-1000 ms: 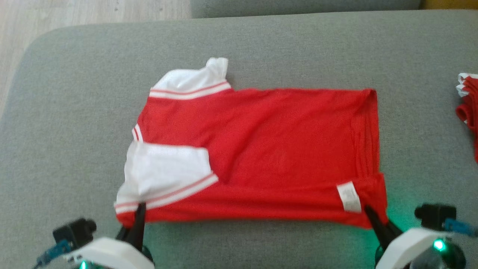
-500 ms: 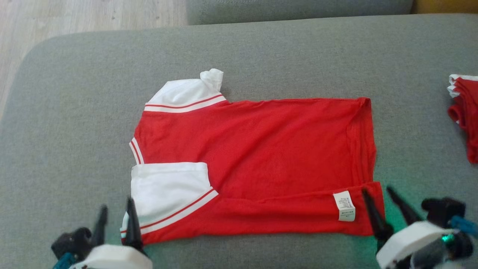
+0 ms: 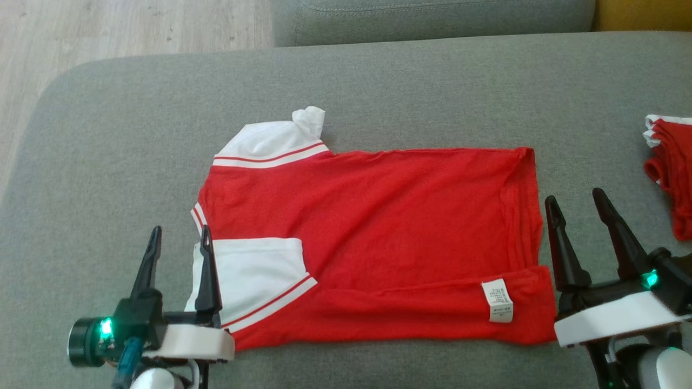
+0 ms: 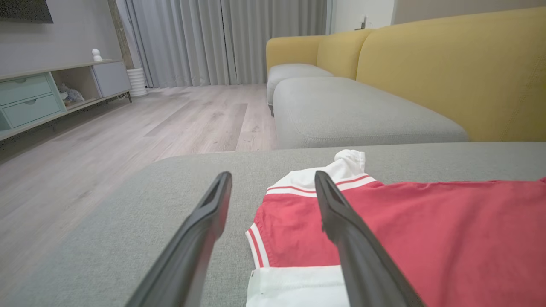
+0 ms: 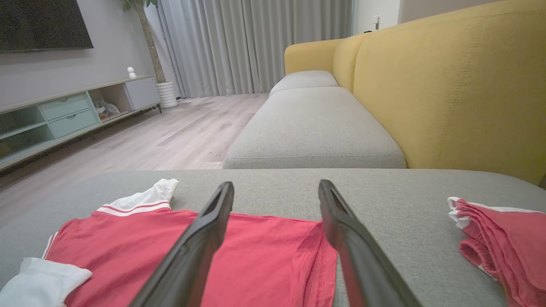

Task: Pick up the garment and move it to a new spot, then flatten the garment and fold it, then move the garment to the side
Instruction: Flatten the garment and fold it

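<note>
quick update: the earlier frame has both hands pinched shut on the near edge of the garment (image 3: 378, 227), one at each corner. now both have let go. the left hand (image 3: 181, 231) has its fingers spread wide with nothing in it, over the near left part of the grey seat cushion (image 3: 405, 81). the right hand (image 3: 574, 197) is just as wide open and empty, over the cushion's near right part. the head camera has tipped a bit too, so the whole picture sits differently.

the garment lies flat around the middle of the cushion. it's a red tee turned sideways, hem toward the cushion's right side and neck toward its left. the near white sleeve (image 3: 254, 270) with red stripes is folded in over the body, and the far white sleeve (image 3: 275, 140) pokes out toward the cushion's far edge with a crumpled tip. a strip along the near edge is folded over, showing a white care label (image 3: 500, 300). the cloth looks mostly smooth, with some ripples by the hem.

hard to tell: the left hand's inner finger overlaps the near sleeve, and i can't say if it touches. the label print is too small to read. another red and white pile (image 3: 673, 173) on the cushion's right side is cut off by the frame.
</note>
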Robot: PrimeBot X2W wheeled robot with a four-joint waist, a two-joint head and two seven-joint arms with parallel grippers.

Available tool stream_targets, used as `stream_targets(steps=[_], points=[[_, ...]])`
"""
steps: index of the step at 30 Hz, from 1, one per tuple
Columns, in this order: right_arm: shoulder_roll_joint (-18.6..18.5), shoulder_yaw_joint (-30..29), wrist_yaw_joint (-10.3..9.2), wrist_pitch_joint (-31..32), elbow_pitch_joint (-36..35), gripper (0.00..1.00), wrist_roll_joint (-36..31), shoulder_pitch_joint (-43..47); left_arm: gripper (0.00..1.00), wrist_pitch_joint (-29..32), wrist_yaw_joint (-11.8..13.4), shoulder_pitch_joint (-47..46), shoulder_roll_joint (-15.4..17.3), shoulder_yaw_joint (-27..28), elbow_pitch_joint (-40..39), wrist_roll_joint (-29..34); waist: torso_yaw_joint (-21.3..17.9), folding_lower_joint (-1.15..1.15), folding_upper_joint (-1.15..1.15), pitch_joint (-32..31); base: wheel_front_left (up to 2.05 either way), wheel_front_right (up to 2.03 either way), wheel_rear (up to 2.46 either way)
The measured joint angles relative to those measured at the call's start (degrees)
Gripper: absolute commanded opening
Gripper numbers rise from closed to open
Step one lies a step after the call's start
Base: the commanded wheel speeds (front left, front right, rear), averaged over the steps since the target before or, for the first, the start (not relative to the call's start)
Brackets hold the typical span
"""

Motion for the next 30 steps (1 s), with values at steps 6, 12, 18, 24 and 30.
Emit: stream_targets(steps=[6, 12, 18, 24, 30], points=[[0.4, -0.2, 0.0, 0.3, -0.5, 1.0, 0.0, 0.1, 1.0, 1.8, 0.1, 0.0, 0.5, -0.2, -0.2, 0.0, -0.2, 0.0, 0.0, 0.1, 0.0, 0.0, 0.0], [0.7, -0.5, 0.0, 0.6, -0.8, 1.0, 0.1, 0.1, 1.0, 2.9, 0.1, -0.2, 0.8, -0.2, -0.7, -0.5, -0.2, 0.0, 0.0, 1.0, 0.0, 0.0, 0.0], [0.7, -1.2, 0.0, 0.8, -0.8, 1.0, 0.7, -0.1, 1.0, 6.0, -3.4, -7.6, 0.8, -2.3, 1.8, -0.6, 0.2, 0.0, 0.0, 3.4, 0.0, 0.0, 0.0], [0.0, -1.1, 0.0, 0.8, -1.0, 1.0, 1.9, -3.8, 1.0, 9.3, -8.3, -25.6, -1.5, -3.7, 7.5, -1.2, 0.0, 0.01, 0.0, 8.3, 0.0, 0.0, 0.0], [-1.4, -0.5, 0.0, 0.4, -0.6, 1.0, 3.5, -8.1, 1.0, 15.9, -14.0, -41.3, -3.2, -4.6, 20.8, -3.5, -1.1, 0.02, 0.0, 14.7, 0.0, 0.0, 0.0]])
